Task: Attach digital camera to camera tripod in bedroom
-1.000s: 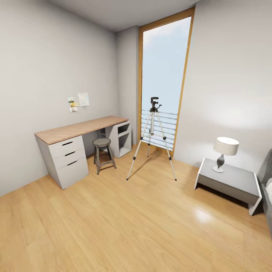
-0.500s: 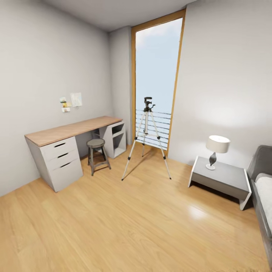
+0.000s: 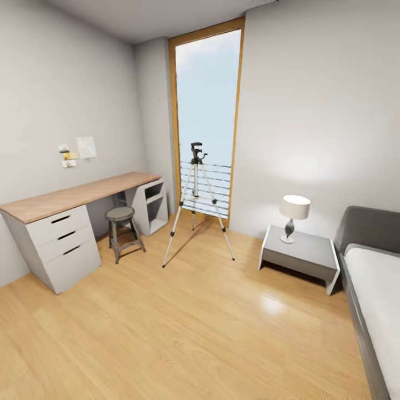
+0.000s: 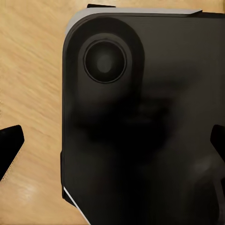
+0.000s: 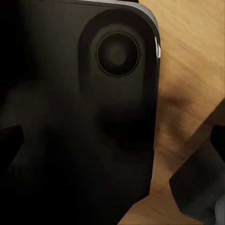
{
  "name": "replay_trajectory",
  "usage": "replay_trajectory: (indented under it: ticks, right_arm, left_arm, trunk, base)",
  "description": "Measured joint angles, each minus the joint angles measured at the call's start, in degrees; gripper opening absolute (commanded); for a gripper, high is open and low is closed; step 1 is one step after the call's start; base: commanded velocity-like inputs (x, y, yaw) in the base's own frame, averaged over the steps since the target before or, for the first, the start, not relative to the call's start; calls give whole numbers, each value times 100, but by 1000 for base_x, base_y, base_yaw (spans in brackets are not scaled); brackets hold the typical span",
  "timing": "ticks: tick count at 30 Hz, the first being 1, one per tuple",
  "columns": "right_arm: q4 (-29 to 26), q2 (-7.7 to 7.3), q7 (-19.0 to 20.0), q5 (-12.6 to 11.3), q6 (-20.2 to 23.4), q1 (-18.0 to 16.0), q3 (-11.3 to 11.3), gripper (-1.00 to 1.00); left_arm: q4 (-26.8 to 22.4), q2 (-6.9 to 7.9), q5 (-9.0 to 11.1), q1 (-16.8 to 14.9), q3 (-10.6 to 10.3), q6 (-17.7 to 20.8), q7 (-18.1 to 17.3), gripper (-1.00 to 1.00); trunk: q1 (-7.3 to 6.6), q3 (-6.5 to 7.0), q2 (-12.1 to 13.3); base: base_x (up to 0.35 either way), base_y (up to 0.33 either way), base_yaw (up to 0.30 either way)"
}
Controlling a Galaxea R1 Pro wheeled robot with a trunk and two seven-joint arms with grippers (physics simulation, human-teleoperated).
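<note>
From the head camera I'm looking across the bedroom point(image 3: 211, 333), its light wood floor running out ahead of me. The camera tripod point(image 3: 196, 205) stands upright on that floor in front of the tall window point(image 3: 206, 119), three silver legs spread, its black head at the top with nothing mounted on it. To its left a desk point(image 3: 61, 222) with a wooden top and white drawers runs along the wall, with a round stool point(image 3: 121, 230) just in front of it and some small notes point(image 3: 78, 151) pinned to the wall above. To the tripod's right sits a low grey side table point(image 3: 300, 255) with a lamp point(image 3: 293, 216) on it, and beyond that the bed point(image 3: 372, 294) with its grey frame and white mattress reaches the picture's right edge.

From my left wrist camera I see a big dark rounded panel point(image 4: 145, 122) (part of the robot's own body, as far as I can tell) with a round disc set into it, wood floor beside it. The left gripper point(image 4: 112, 150) shows its two dark fingertips at opposite edges of the picture, spread wide apart, holding nothing.

From my right wrist camera there is a similar dark panel point(image 5: 79, 117) with a round disc, over wood floor. The right gripper point(image 5: 112, 145) likewise has its fingertips far apart at opposite edges, with nothing between them.
</note>
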Motion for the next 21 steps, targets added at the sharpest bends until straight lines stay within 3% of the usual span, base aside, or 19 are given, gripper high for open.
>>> replay_trajectory:
  ticks: [21]
  right_arm:
    - [0,0,0,0,4,0,0,100]
  left_arm:
    - [1,0,-1,0,0,-1,0,100]
  trunk:
    - [0,0,0]
  base:
    - [0,0,-221]
